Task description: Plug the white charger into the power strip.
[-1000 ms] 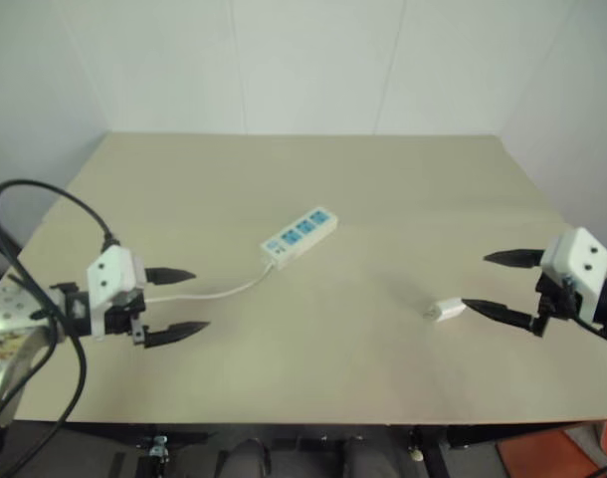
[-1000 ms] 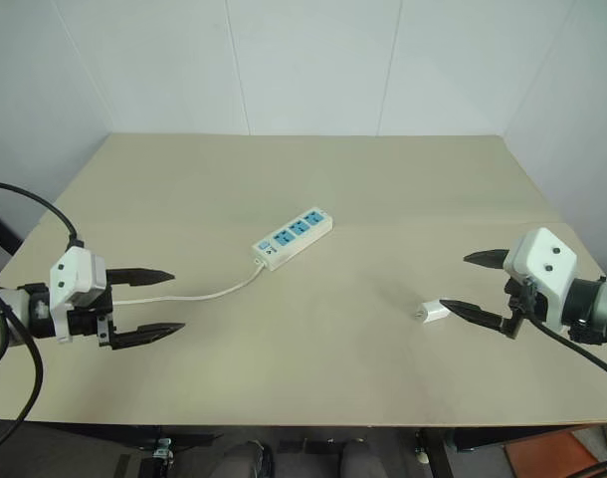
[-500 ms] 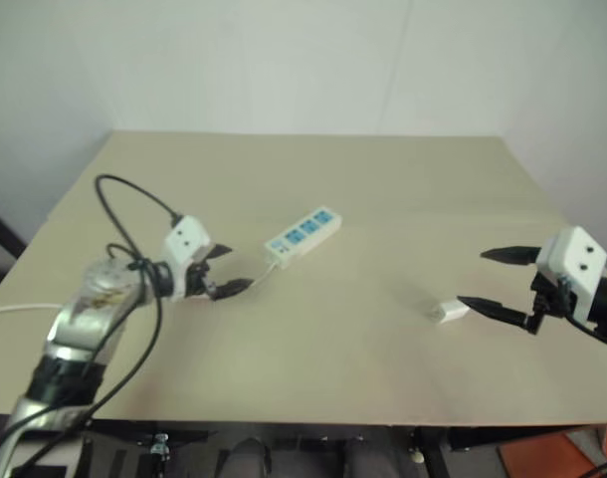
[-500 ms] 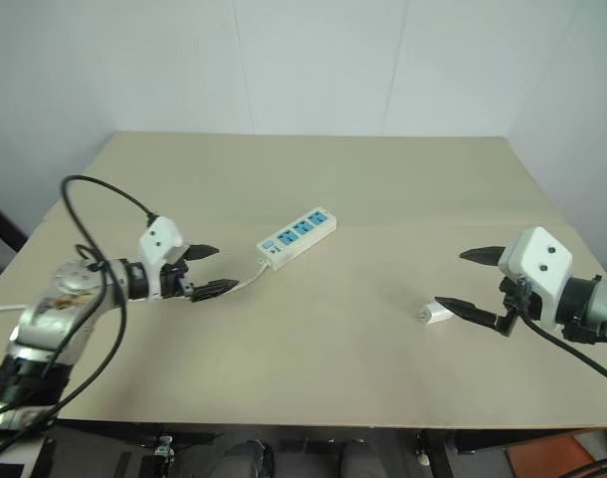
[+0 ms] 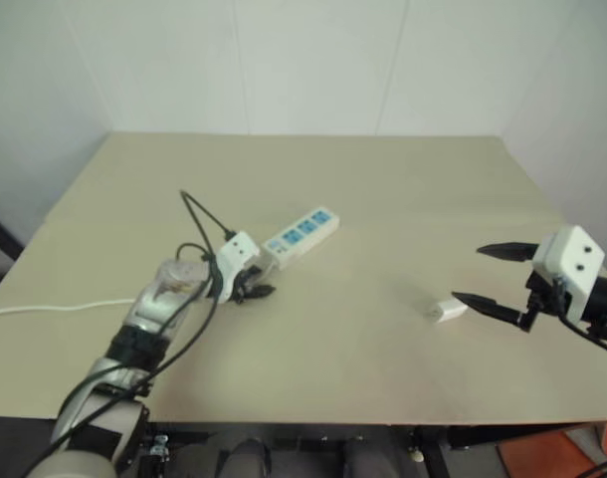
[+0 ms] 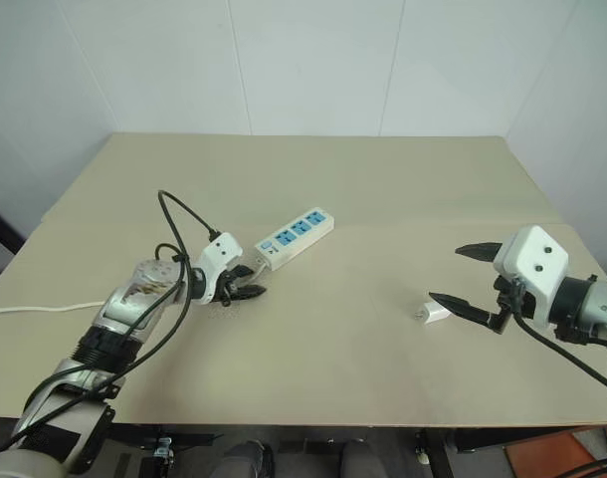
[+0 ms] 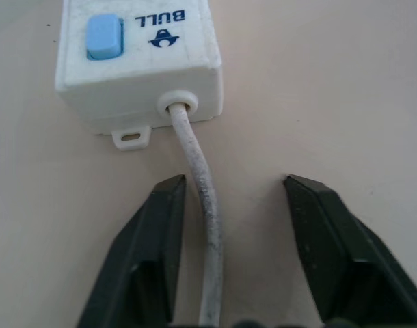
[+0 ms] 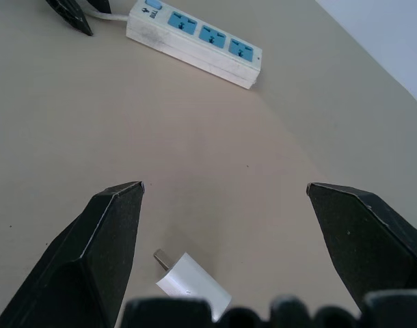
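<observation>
Lying on its side at lower right of the head views, the small white rounded-cube charger point(image 6: 435, 313) rests on the pale beige desk point(image 6: 383, 189) with its metal prongs out level, just beside the lower finger of the right tool point(image 6: 467, 276). That tool hangs with its black fingers spread wide and empty, lined up, it seems, to take the charger. Left of centre, the left tool point(image 7: 230, 195) sits low at the cable end of the long white power strip point(image 6: 295, 236). Its fingers stand partly open astride the thin white cable point(image 7: 205, 225), one close against it, gripping nothing; probably it means to grasp the cable. The wrist view reads "BULL" beside a small logo and a blue switch point(image 7: 103, 35).
</observation>
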`<state>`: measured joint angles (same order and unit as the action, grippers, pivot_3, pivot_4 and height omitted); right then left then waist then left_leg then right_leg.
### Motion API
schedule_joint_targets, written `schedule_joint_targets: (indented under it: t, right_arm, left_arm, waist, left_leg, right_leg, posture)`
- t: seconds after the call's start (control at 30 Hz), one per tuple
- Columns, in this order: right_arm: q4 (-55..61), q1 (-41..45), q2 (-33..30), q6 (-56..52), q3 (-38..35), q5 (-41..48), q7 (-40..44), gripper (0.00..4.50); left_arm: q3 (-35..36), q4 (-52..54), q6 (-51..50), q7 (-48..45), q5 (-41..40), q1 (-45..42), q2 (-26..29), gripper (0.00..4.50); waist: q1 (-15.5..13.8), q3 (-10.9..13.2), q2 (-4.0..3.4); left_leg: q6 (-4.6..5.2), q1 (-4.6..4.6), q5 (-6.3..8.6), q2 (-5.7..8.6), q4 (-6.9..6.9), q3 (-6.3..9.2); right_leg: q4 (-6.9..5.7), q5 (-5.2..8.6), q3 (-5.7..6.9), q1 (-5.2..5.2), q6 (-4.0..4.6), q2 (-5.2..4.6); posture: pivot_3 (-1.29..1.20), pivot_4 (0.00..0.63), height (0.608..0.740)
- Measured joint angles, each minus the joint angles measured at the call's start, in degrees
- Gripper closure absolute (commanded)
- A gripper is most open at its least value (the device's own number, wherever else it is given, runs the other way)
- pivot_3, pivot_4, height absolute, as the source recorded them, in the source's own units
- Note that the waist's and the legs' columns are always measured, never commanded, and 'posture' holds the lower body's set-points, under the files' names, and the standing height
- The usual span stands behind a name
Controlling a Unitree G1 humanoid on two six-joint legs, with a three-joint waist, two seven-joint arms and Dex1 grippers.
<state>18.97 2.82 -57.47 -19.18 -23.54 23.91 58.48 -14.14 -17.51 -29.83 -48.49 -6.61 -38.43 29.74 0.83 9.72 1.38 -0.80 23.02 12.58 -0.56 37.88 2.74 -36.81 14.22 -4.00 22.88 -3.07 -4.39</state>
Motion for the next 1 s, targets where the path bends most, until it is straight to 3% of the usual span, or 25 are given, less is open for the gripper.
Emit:
schedule_joint_targets:
  t: [0.2,0.3,0.47,0.7,0.93,1.0]
  right_arm:
    - [0.72,-0.53,0.01,-0.12,0.00,0.00,0.01,0.00]
    - [0.64,-0.97,0.00,-0.22,0.02,-0.02,0.08,0.00]
    - [0.68,-0.91,0.00,-0.71,0.17,-0.04,0.01,0.00]
    - [0.69,0.07,0.00,-1.33,0.87,-0.03,-0.04,0.00]
    - [0.70,0.60,0.01,-1.44,0.95,-0.03,-0.13,0.00]
    - [0.70,0.50,0.01,-1.47,0.95,-0.06,-0.26,0.00]
  left_arm:
    - [1.03,-1.33,2.11,-1.84,-0.29,0.87,-0.52,4.45]
    - [1.57,1.86,7.18,-4.62,-0.33,5.07,1.18,4.45]
    - [1.30,9.21,20.72,-12.82,-0.26,14.85,8.71,4.45]
    - [5.20,8.35,30.12,-18.96,-3.62,20.74,11.85,2.41]
    - [9.98,7.66,28.86,-27.83,-11.96,19.78,14.43,0.21]
    - [10.66,8.02,28.26,-29.82,-13.56,19.01,14.91,0.04]
  waist:
    - [0.03,0.00,0.00]
    - [0.24,-0.01,-0.02]
    - [0.46,-0.02,-0.04]
    - [0.27,-0.05,-0.08]
    - [0.01,-0.03,-0.06]
    - [0.00,-0.03,-0.06]
  left_leg:
    - [0.00,-0.41,0.00,0.00,0.00,0.00]
    - [-0.01,-0.41,0.02,-0.02,-0.04,-0.01]
    - [-0.02,-0.50,0.03,-0.09,-0.10,-0.04]
    - [-0.02,-0.67,0.03,-0.15,-0.09,-0.15]
    - [-0.02,-0.50,0.03,-0.14,-0.09,-0.12]
    - [-0.02,-0.50,0.03,-0.13,-0.09,-0.13]
  right_leg:
    - [0.11,0.14,0.01,-0.50,-0.23,-0.01]
    - [0.15,0.05,0.00,-0.49,-0.05,-0.02]
    - [0.15,0.06,-0.01,-0.51,0.01,-0.01]
    - [0.16,0.29,-0.03,-0.64,-0.27,0.01]
    - [0.18,0.12,0.00,-0.53,0.01,0.01]
    - [0.18,0.13,0.00,-0.53,0.00,0.00]
  posture:
    - [0.00,0.150,0.740]
    - [0.00,0.150,0.740]
    - [0.00,0.150,0.740]
    - [0.00,0.150,0.740]
    - [0.00,0.150,0.740]
    - [0.00,0.150,0.740]
